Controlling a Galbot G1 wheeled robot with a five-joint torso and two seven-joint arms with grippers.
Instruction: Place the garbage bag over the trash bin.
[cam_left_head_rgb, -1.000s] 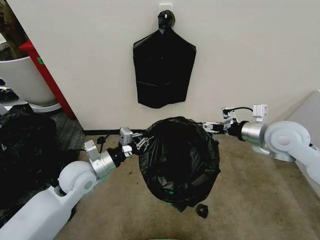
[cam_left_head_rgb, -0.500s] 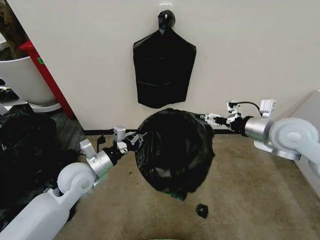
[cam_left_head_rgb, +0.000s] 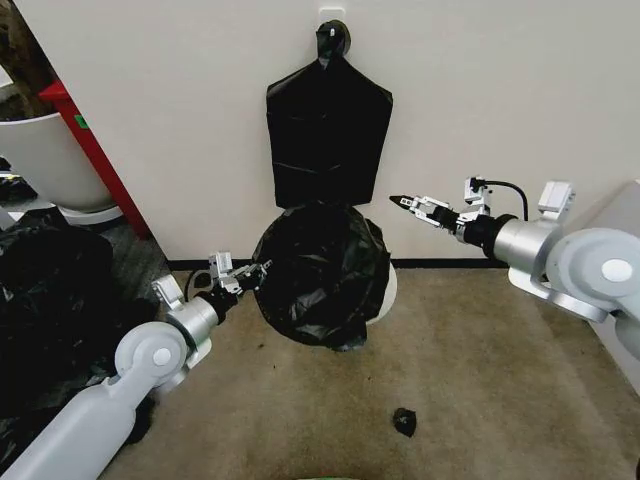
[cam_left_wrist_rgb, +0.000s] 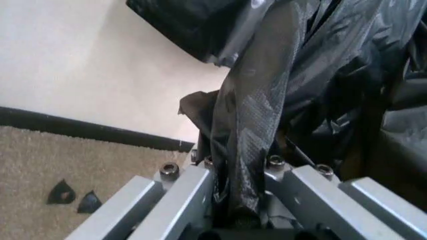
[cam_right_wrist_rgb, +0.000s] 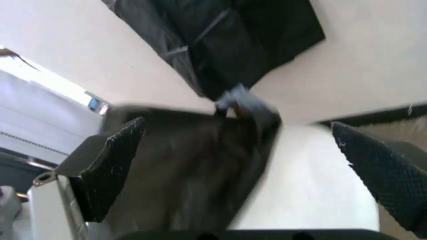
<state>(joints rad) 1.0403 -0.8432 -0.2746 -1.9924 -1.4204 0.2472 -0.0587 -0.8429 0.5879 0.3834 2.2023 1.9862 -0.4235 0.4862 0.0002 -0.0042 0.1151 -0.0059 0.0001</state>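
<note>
The glossy black garbage bag (cam_left_head_rgb: 320, 272) hangs draped over the trash bin (cam_left_head_rgb: 388, 296) against the wall, and a cream-white sliver of the bin shows at the bag's right edge. My left gripper (cam_left_head_rgb: 252, 274) is at the bag's left rim and is shut on it. In the left wrist view, a twisted strip of the garbage bag (cam_left_wrist_rgb: 250, 115) is pinched in the left gripper (cam_left_wrist_rgb: 237, 172). My right gripper (cam_left_head_rgb: 398, 201) is open, up and to the right of the bag, holding nothing. In the right wrist view, the right gripper (cam_right_wrist_rgb: 237, 125) hovers spread above the garbage bag (cam_right_wrist_rgb: 193, 175) and the bin's wall (cam_right_wrist_rgb: 313, 190).
A flat black bag bundle (cam_left_head_rgb: 328, 150) hangs from a wall hook above the bin. To the left are a large white tub (cam_left_head_rgb: 40, 160), a red panel (cam_left_head_rgb: 90, 140) and a bulky mass of black plastic (cam_left_head_rgb: 50, 300). A small black scrap (cam_left_head_rgb: 403, 421) lies on the carpet.
The left arm carried the bag forward to the wall and down over the bin. The right gripper moved away from the rim and rose. The left gripper still holds its side.
</note>
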